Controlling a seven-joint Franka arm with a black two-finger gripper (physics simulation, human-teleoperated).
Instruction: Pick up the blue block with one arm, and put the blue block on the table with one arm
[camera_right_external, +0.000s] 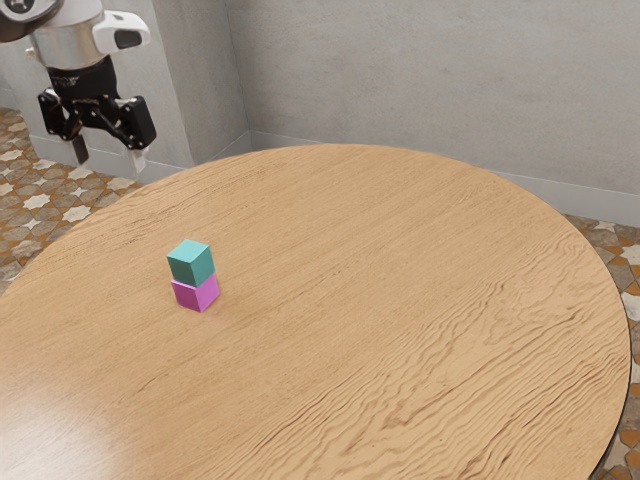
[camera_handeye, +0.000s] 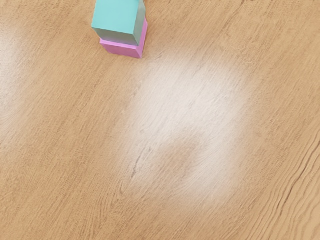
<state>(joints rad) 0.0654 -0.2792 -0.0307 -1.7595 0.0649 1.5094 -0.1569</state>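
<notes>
My gripper (camera_right_external: 110, 158) is high at the exterior view's upper left, with its two fingers apart and nothing between them. On the round wooden table (camera_right_external: 400, 260) a teal-blue block (camera_right_external: 190, 263) rests on top of a magenta block (camera_right_external: 196, 292). The two blocks are slightly turned against each other. In the wrist view the blue block (camera_handeye: 117, 17) covers most of the magenta block (camera_handeye: 122, 48). Open space separates my gripper from the stack.
The table's curved edge (camera_right_external: 345, 146) runs between my gripper's side and the far wall (camera_right_external: 420, 80). Patterned floor tiles (camera_right_external: 45, 200) lie beyond the edge, and a wall corner stands behind the arm.
</notes>
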